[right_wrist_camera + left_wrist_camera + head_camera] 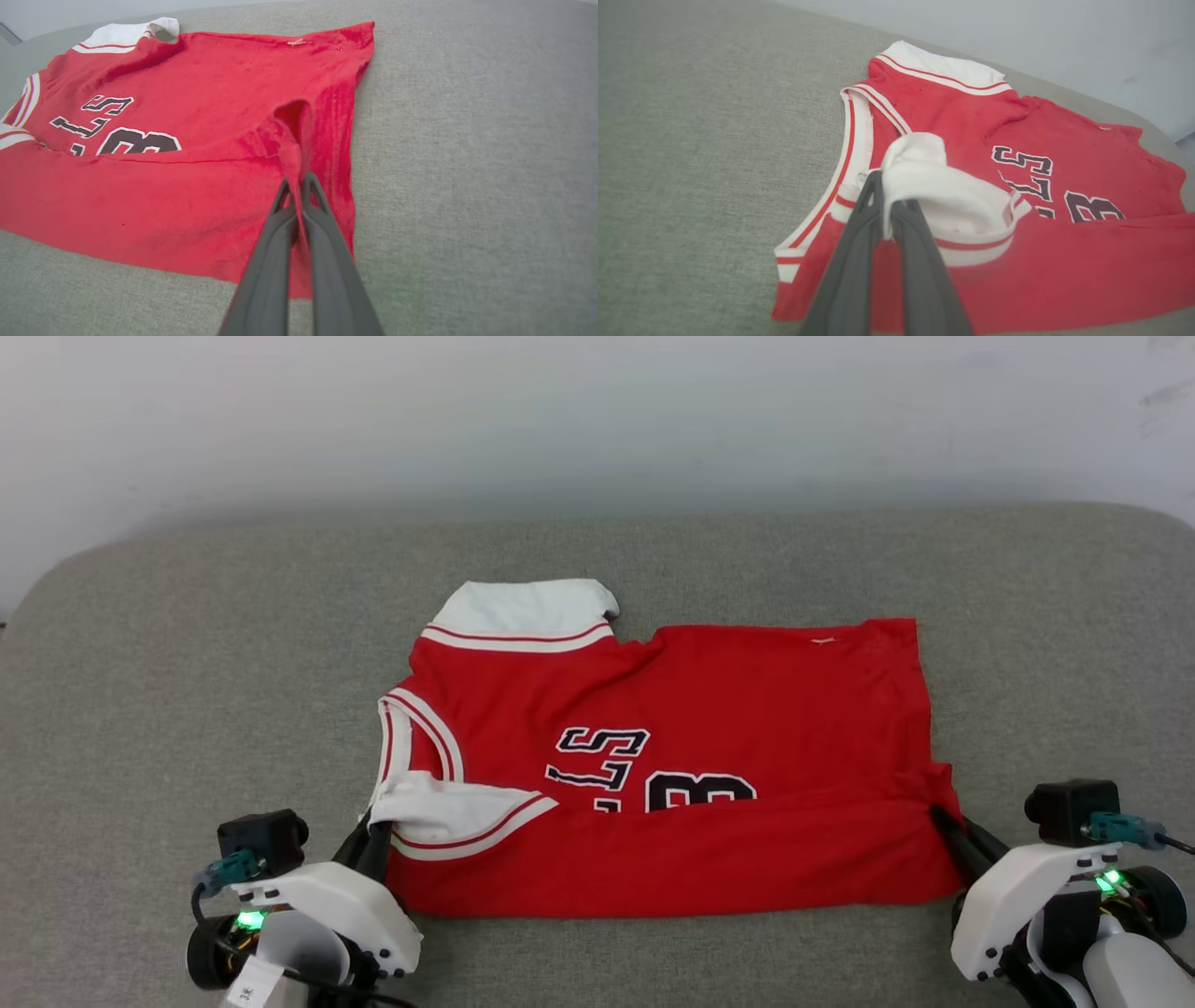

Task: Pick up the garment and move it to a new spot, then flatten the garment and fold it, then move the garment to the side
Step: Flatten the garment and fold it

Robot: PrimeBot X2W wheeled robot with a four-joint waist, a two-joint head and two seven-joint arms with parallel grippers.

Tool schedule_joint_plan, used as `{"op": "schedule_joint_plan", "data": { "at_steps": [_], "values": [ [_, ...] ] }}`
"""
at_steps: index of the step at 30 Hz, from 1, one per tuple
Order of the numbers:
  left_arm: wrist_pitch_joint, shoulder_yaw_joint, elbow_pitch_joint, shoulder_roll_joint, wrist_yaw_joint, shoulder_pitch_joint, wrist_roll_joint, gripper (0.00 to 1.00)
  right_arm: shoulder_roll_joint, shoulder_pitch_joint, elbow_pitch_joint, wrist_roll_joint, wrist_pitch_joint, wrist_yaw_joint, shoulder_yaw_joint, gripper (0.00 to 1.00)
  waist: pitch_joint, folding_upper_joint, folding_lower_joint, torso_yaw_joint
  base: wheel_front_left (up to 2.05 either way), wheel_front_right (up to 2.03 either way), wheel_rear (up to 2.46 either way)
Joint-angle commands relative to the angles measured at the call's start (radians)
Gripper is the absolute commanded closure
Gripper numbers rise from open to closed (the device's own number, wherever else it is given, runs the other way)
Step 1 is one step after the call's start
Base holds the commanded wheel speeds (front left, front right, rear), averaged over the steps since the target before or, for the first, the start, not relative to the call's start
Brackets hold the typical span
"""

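Head view: the garment [747, 709] lies flat on the grey cushion [187, 663], its near edge folded up across the black lettering [695, 791]. 1 fold looks underway; further folds and the move aside remain.

Left wrist view: the left tool [889, 196] clamps the white sleeve [943, 196].

Right wrist view: the right tool [297, 182] pinches the red hem corner [292, 121]. Nothing nearby seems to obstruct.

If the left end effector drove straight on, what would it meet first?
The left end effector grips the white sleeve of the shirt; straight on, it would likely push into the red chest beyond; depth unclear.
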Motion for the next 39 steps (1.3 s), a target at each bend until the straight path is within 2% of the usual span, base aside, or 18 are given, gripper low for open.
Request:
{"op": "schedule_joint_plan", "data": {
  "at_steps": [1, 5, 6, 7, 8, 9, 10, 11, 12, 18, 24, 28, 30, 31, 34, 39],
  "values": [
    [0.002, -0.006, 0.028, 0.000, -0.009, -0.027, -0.004, 1.00, 0.001, -0.020, 0.019, 0.002, -0.007, -0.001, 0.006, 1.00, 0.037, -0.0001, -0.0002, -0.005, 0.00, 0.00, 0.00],
    [0.006, -0.021, 0.118, -0.007, -0.017, -0.079, -0.015, 1.00, 0.007, -0.055, 0.083, 0.011, -0.028, -0.001, 0.022, 1.00, 0.061, -0.0001, -0.0002, -0.007, 0.00, 0.00, 0.00],
    [0.006, -0.025, 0.138, -0.008, -0.021, -0.087, -0.017, 1.00, 0.008, -0.058, 0.100, 0.012, -0.034, -0.001, 0.026, 0.92, 0.063, -0.0001, -0.0002, -0.008, 0.00, 0.00, 0.00],
    [0.007, -0.027, 0.156, -0.009, -0.023, -0.094, -0.020, 1.00, 0.009, -0.063, 0.115, 0.012, -0.039, -0.001, 0.033, 0.79, 0.064, -0.0001, -0.0002, -0.008, 0.00, 0.00, 0.00],
    [0.003, -0.029, 0.169, -0.010, -0.026, -0.101, -0.024, 1.00, 0.009, -0.067, 0.127, 0.015, -0.048, -0.001, 0.040, 0.59, 0.065, -0.0001, -0.0002, -0.009, 0.00, 0.00, 0.00],
    [0.002, -0.030, 0.184, -0.012, -0.027, -0.105, -0.030, 0.97, 0.008, -0.071, 0.140, 0.016, -0.056, -0.001, 0.044, 0.51, 0.065, -0.0001, -0.0002, -0.009, 0.00, 0.00, 0.00],
    [0.000, -0.032, 0.198, -0.012, -0.029, -0.107, -0.032, 0.61, 0.010, -0.071, 0.154, 0.021, -0.061, -0.001, 0.044, 0.00, 0.062, -0.0001, -0.0002, -0.010, 0.00, 0.00, 0.00],
    [-0.002, -0.034, 0.210, -0.012, -0.031, -0.108, -0.034, 0.22, 0.010, -0.071, 0.162, 0.020, -0.075, -0.001, 0.048, 0.00, 0.058, -0.0001, -0.0002, -0.010, 0.00, 0.00, 0.00],
    [-0.008, -0.036, 0.219, -0.013, -0.033, -0.110, -0.036, 0.00, 0.009, -0.071, 0.160, 0.018, -0.103, -0.001, 0.051, 0.00, 0.055, -0.0001, -0.0002, -0.010, 0.00, 0.00, 0.00],
    [-0.025, -0.019, 0.241, 0.007, -0.033, -0.101, -0.056, 0.00, 0.020, -0.034, 0.126, 0.028, -0.287, -0.001, 0.031, 0.00, 0.011, -0.0001, -0.0002, -0.011, 0.00, 0.00, 0.00],
    [0.030, 0.009, 0.201, 0.060, -0.019, -0.079, -0.079, 0.00, 0.038, 0.022, 0.066, 0.006, -0.345, -0.001, -0.003, 0.00, -0.034, -0.0001, -0.0002, -0.023, 0.00, 0.00, 0.00],
    [0.158, 0.004, 0.154, 0.111, -0.023, -0.069, -0.100, 0.00, 0.052, 0.057, 0.021, -0.012, -0.332, -0.001, -0.022, 0.00, -0.048, -0.0001, -0.0002, -0.033, 0.00, 0.00, 0.00],
    [0.261, -0.007, 0.128, 0.141, -0.029, -0.062, -0.120, 0.00, 0.058, 0.071, -0.003, -0.020, -0.316, -0.001, -0.033, 0.00, -0.049, -0.0001, -0.0002, -0.040, 0.00, 0.00, 0.00],
    [0.261, -0.007, 0.128, 0.141, -0.029, -0.062, -0.120, 0.00, 0.058, 0.071, -0.003, -0.020, -0.316, -0.001, -0.033, 0.00, -0.049, -0.0001, -0.0002, -0.040, 0.00, 0.00, 0.00],
    [0.411, -0.016, 0.082, 0.179, -0.033, -0.055, -0.160, 0.00, 0.070, 0.085, -0.039, -0.033, -0.292, -0.001, -0.048, 0.00, -0.041, -0.0001, -0.0002, -0.050, 0.00, 0.00, 0.00],
    [0.588, -0.011, 0.018, 0.226, 0.004, -0.046, -0.199, 0.00, 0.087, 0.092, -0.091, -0.052, -0.260, -0.001, -0.061, 0.00, -0.011, -0.0001, -0.0002, -0.072, 0.00, 0.00, 0.00]
  ]
}}
